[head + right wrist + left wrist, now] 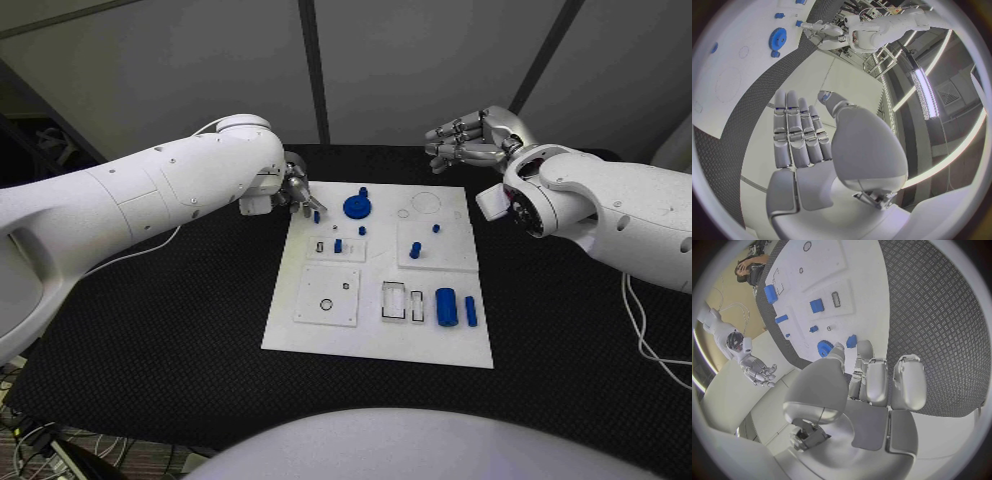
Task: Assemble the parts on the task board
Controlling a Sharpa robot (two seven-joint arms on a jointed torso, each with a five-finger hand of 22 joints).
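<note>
The white task board point(378, 335) lies mid-table. My left hand point(294, 188) hangs over the board's far left corner. It holds nothing; a small blue part point(852, 341) stands on the board just under the fingers. A blue gear point(356, 207) sits on the board beside it, the same gear point(824, 348) close to the thumb. My right hand point(469, 140) is raised beyond the board's far right corner, holding nothing; its fingers point(798, 132) lie straight side by side, with the thumb apart.
Small blue pegs point(415, 250) stand in the board's middle. A blue cylinder point(446, 306) and a thin blue bar point(470, 310) lie near its front right. A raised plate with holes point(329, 296) sits front left. Black matting point(159, 320) surrounds the board.
</note>
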